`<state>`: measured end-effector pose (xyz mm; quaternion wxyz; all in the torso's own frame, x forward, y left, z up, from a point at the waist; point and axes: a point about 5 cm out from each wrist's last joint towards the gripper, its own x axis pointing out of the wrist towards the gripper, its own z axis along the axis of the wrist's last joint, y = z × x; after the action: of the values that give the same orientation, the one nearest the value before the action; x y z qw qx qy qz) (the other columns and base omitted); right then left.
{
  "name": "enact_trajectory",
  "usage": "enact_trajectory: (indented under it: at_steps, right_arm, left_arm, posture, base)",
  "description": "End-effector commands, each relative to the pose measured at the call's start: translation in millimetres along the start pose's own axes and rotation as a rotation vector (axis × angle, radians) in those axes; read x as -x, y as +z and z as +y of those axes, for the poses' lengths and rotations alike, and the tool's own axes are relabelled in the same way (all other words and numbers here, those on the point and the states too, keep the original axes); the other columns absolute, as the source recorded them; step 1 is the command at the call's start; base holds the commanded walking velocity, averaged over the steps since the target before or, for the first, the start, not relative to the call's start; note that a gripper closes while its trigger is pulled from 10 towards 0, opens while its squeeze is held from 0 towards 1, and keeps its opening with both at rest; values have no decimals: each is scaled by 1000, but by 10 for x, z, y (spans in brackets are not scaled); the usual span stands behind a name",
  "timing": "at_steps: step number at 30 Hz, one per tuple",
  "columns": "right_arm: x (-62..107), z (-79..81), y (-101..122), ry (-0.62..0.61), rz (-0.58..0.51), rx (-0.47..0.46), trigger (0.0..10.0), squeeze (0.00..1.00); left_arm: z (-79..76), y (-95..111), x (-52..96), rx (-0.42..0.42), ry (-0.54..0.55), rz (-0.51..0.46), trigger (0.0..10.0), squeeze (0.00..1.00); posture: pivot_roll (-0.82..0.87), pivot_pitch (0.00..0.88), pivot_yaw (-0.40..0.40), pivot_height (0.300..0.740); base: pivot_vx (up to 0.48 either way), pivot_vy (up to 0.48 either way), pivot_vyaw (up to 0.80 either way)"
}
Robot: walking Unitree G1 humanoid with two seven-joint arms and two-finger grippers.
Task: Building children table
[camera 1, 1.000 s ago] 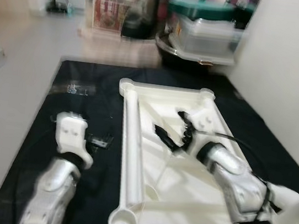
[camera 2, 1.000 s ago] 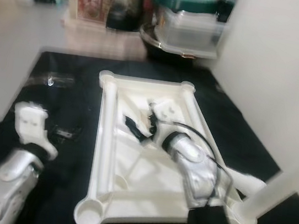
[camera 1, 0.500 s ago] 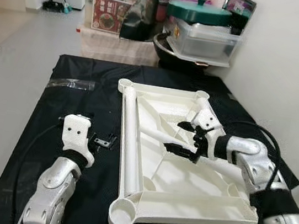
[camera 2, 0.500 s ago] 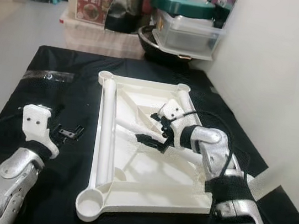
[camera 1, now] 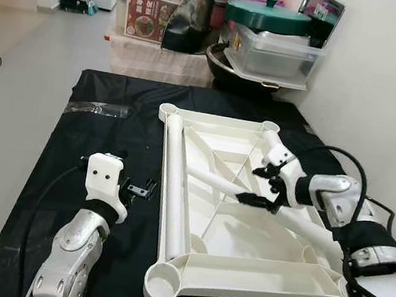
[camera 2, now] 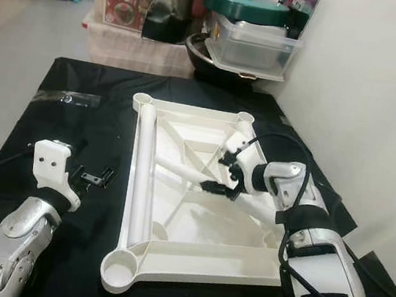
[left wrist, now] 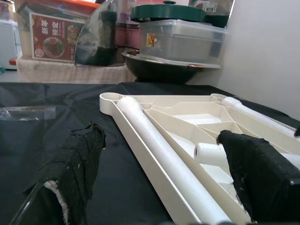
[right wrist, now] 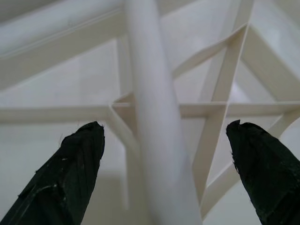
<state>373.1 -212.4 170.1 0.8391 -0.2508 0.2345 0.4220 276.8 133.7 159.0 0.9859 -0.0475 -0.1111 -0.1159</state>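
White plastic table top (camera 1: 246, 229) lay upside down on the black mat (camera 1: 97, 134), a loose leg (camera 1: 212, 178) between the right gripper's (camera 1: 264, 187) spread fingers; centring before closing seemed wise

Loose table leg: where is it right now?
The loose leg lies slantwise inside the upturned tabletop, right of the leg along its left rim. The open right gripper straddles it.

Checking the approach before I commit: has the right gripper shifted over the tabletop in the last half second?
Yes. The right gripper has drifted toward the white tabletop's right-hand rim and far corner socket, fingers open astride the loose white leg tube.
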Motion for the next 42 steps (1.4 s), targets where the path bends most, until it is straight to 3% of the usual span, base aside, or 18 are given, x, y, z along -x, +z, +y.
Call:
enact_trajectory:
  at_steps: [1, 7, 18, 19, 20, 21, 26, 36, 37, 39, 42]
  right_arm:
    - [-13, 0, -23, 11, 44, 26, 10000, 0]
    - [-56, -6, -79, -13, 97, 31, 10000, 0]
    - [-135, 83, -325, -3, 306, 139, 10000, 0]
    - [-146, 103, -350, 12, 319, 143, 4980, 0]
    - [-146, 103, -350, 12, 319, 143, 4980, 0]
    - [-162, 131, -378, 33, 330, 149, 0, 0]
    - [-204, 195, -402, 87, 325, 165, 0, 0]
    - [-190, 133, -321, 16, 262, 175, 0, 0]
    - [-180, 117, -296, 5, 244, 176, 0, 0]
    - [-133, 21, -15, -32, 94, 197, 0, 0]
    - [-133, 21, -15, -32, 94, 197, 0, 0]
  left_arm:
    - [-12, -50, 19, -2, 6, 13, 10000, 0]
    - [-19, -52, 23, -1, 8, 12, 10000, 0]
    - [-26, -66, 23, -8, 6, 18, 10000, 0]
    - [-26, -68, 24, -9, 6, 19, 10000, 0]
    - [-26, -68, 24, -9, 6, 19, 10000, 0]
    - [-25, -73, 25, -11, 6, 21, 10000, 0]
    - [-20, -93, 21, -17, 4, 29, 10000, 0]
    - [-16, -107, 10, -23, 0, 33, 10000, 0]
    - [-15, -108, 9, -24, 0, 33, 10000, 0]
    - [-4, -113, 15, -26, 1, 35, 10000, 0]
    - [-4, -113, 15, -26, 1, 35, 10000, 0]
  posture:
    - [78, 0, -157, 740]
    - [87, 0, -164, 740]
    - [97, 0, -170, 740]
    - [98, 0, -169, 740]
    - [98, 0, -169, 740]
    - [98, 0, -167, 740]
    - [93, 0, -158, 740]
    - [92, 0, -154, 740]
    - [93, 0, -153, 740]
    - [90, 0, -147, 740]
    - [90, 0, -147, 740]
  base:
    - [0, 0, 0]
    - [0, 0, 0]
    - [0, 0, 0]
    - [0, 0, 0]
    - [0, 0, 0]
    - [0, 0, 0]
    - [0, 0, 0]
    - [0, 0, 0]
    - [0, 0, 0]
    - [0, 0, 0]
    - [0, 0, 0]
